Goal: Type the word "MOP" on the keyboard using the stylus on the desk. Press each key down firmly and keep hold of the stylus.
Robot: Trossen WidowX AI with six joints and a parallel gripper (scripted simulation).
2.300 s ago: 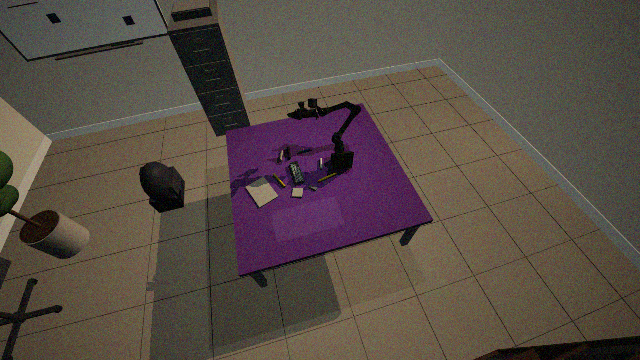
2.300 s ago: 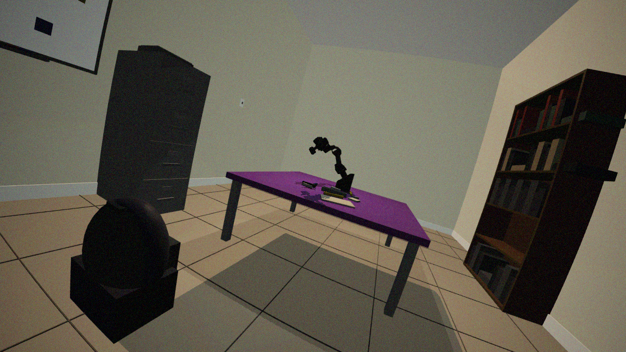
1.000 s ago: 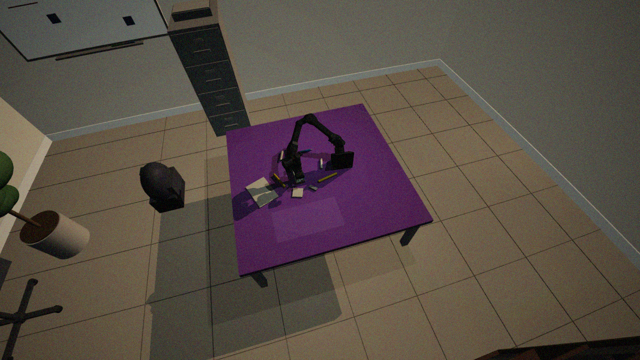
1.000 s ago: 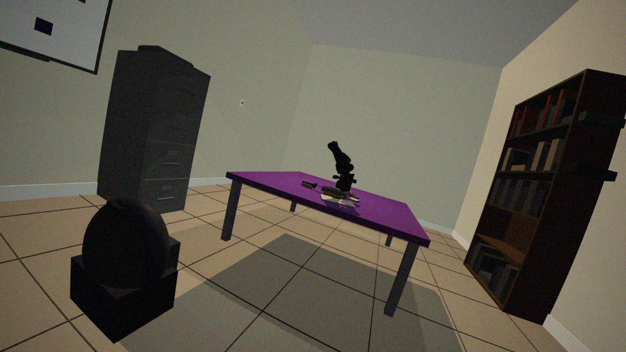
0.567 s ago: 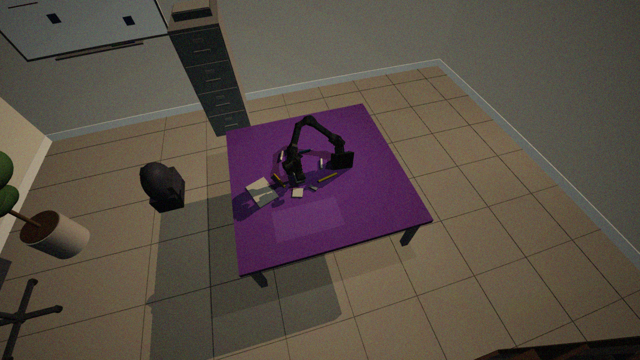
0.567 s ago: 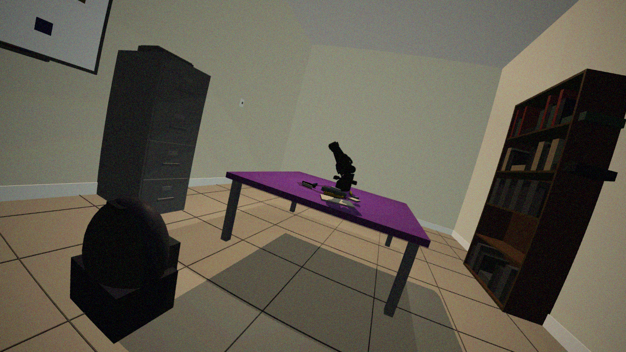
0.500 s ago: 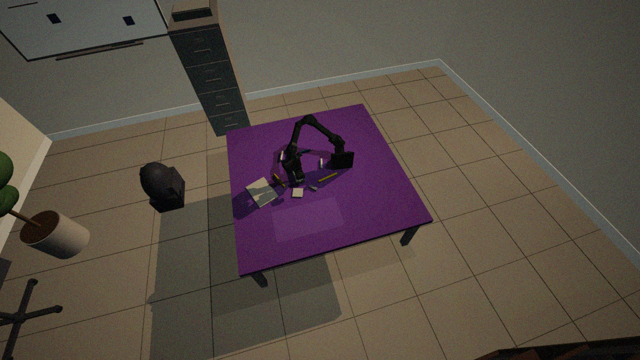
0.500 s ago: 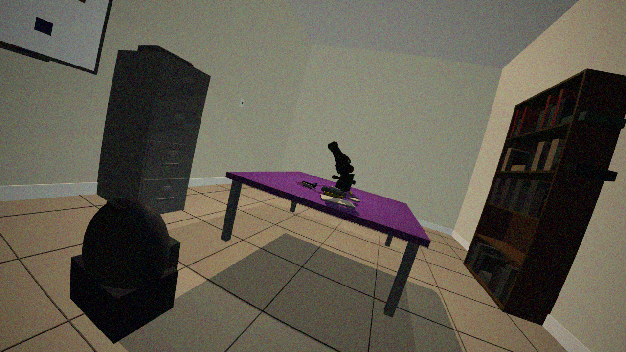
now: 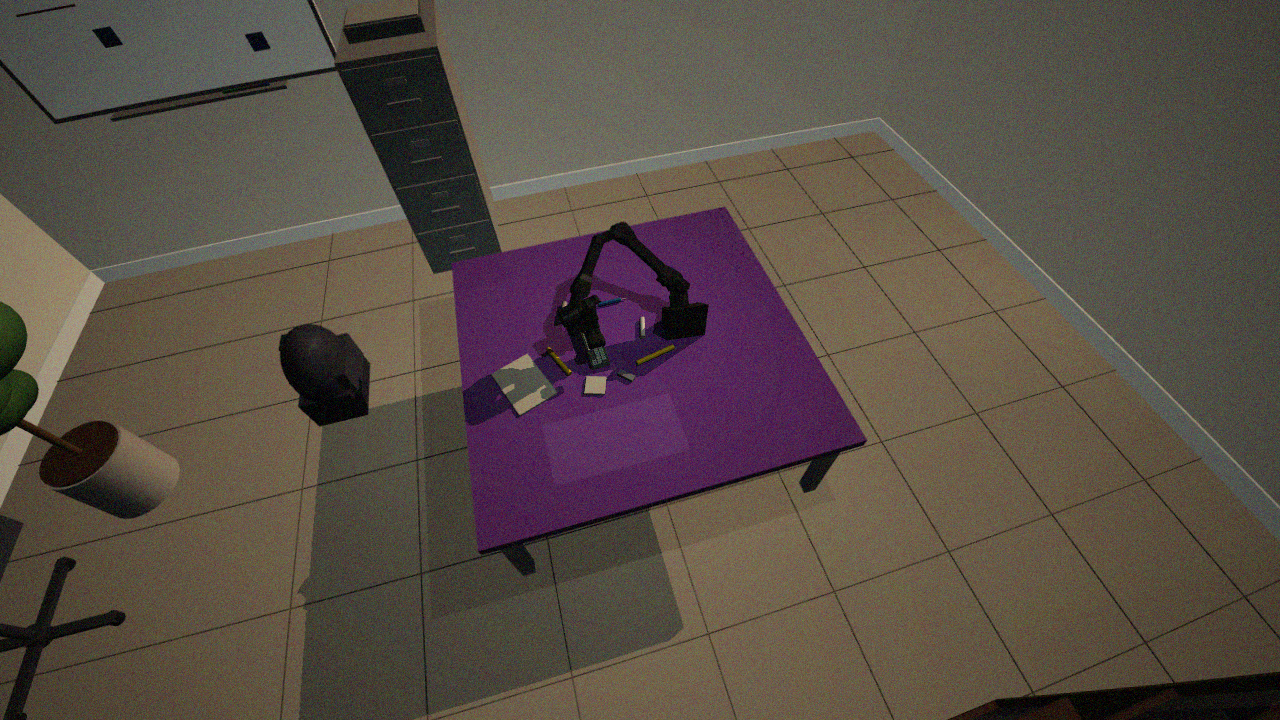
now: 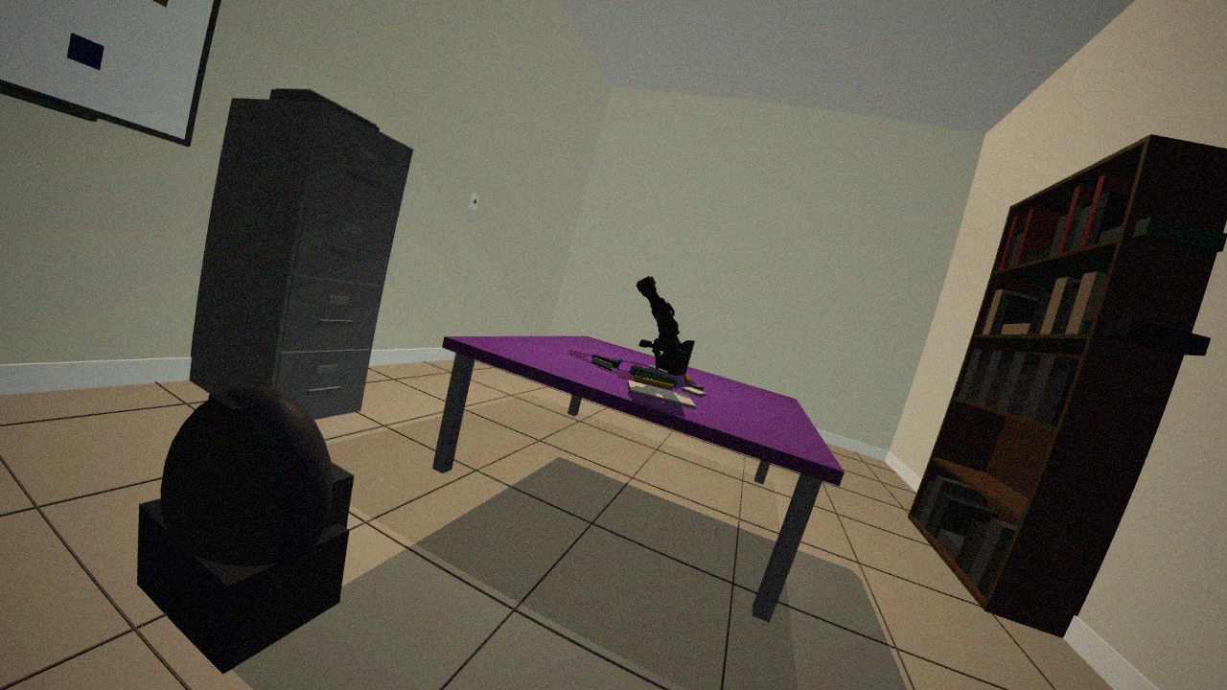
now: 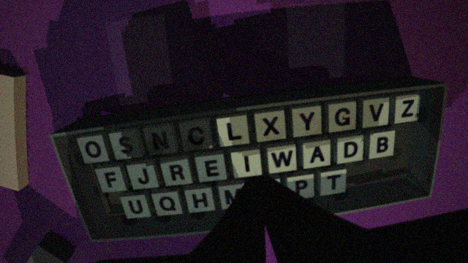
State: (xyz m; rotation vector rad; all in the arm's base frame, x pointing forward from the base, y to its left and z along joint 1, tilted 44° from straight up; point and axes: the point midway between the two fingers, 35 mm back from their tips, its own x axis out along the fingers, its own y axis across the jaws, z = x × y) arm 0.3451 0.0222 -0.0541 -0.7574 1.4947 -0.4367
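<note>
The dark keyboard (image 9: 598, 357) (image 10: 654, 374) (image 11: 387, 184) lies on the purple table, with pale lettered keys in three rows. My gripper (image 11: 258, 185) is shut with nothing between its fingertips. In the wrist view the tips are over the bottom row, below the I key (image 11: 247, 163). They hide the key between M and P and part of the M key (image 11: 228, 195). The P key (image 11: 301, 186) and O key (image 11: 93, 149) show. A slim blue pen-like thing (image 9: 609, 303) lies behind the gripper. It may be the stylus; I cannot tell for sure.
A yellow marker (image 9: 561, 362) and a notebook (image 9: 521, 386) lie left of the keyboard. A cream block (image 9: 594, 385) (image 11: 6, 135) and a small grey piece (image 9: 625, 376) lie near its front end. A yellow stick (image 9: 656, 354) and a white stick (image 9: 641, 326) lie to its right.
</note>
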